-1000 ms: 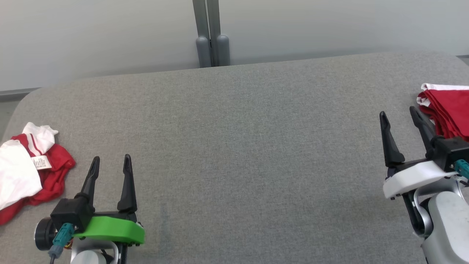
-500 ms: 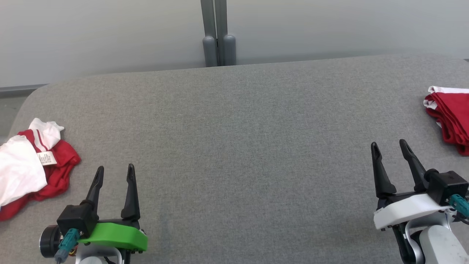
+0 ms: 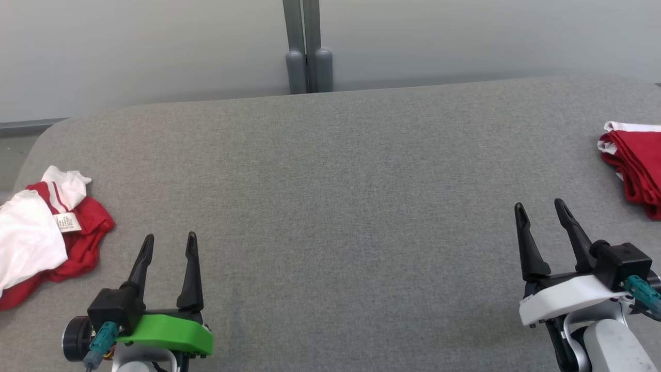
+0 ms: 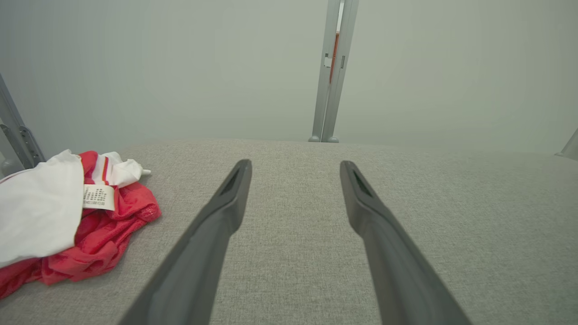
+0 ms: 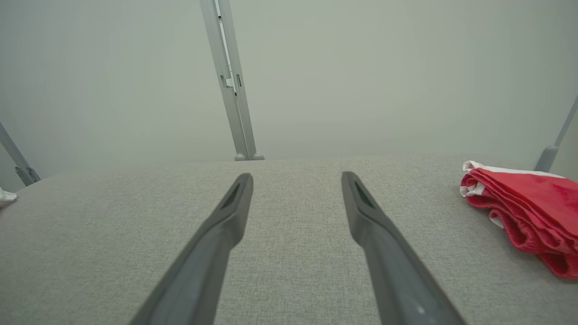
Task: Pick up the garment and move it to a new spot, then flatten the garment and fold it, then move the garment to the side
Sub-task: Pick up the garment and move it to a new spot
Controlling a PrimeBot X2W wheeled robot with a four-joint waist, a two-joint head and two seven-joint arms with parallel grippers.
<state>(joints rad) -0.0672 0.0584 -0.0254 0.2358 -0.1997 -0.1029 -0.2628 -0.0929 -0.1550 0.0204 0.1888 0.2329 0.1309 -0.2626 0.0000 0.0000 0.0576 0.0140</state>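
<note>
A crumpled red and white garment (image 3: 46,243) with a white label lies at the table's left edge, also seen in the left wrist view (image 4: 67,225). My left gripper (image 3: 170,236) hovers open and empty to its right, clear of the cloth; its fingers (image 4: 226,212) are spread over bare table. A folded red garment with white trim (image 3: 638,165) rests at the right edge, and appears in the right wrist view (image 5: 528,203). My right gripper (image 3: 539,204) is open and empty, nearer to me and left of that folded piece.
The grey fabric-covered table (image 3: 330,181) has rounded far corners. A grey double post (image 3: 308,51) stands behind its far edge against a pale wall. The floor drops away past the left edge.
The camera shifted slightly. My right gripper drew back from the folded red garment, toward me and inward. The left gripper edged a little to the right. Both garments lie still.
</note>
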